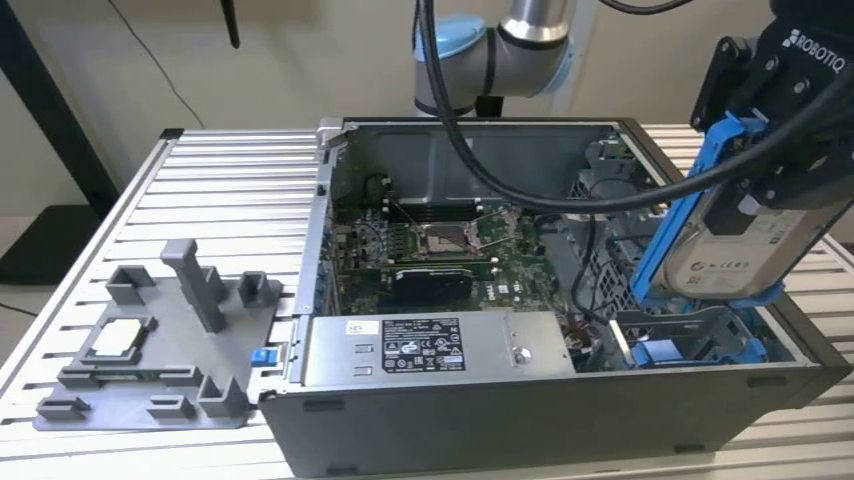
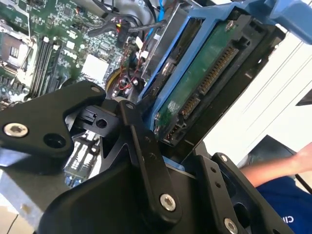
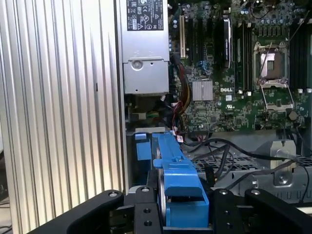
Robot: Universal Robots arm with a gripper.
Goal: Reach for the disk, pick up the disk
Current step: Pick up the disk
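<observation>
Currently the claw (image 1: 774, 150) is clamped on the disk (image 1: 741, 240), holding it tilted at the right of the exterior view, clear above the open computer case (image 1: 534, 420) and its blue drive bay (image 1: 687, 350). Both wrist views show the disk's blue bracket (image 3: 178, 187) between the black fingers (image 2: 146, 146). Case rests on the ribbed tabletop (image 1: 200, 200), beside a grey fixture (image 1: 147, 350) at lower left.

Arm (image 1: 514, 40): silver tube links, pale blue joint caps, thick black cables trailing. Gripper (image 1: 781, 110): matte black, angular linkage bars, silver screw heads, white lettering.
</observation>
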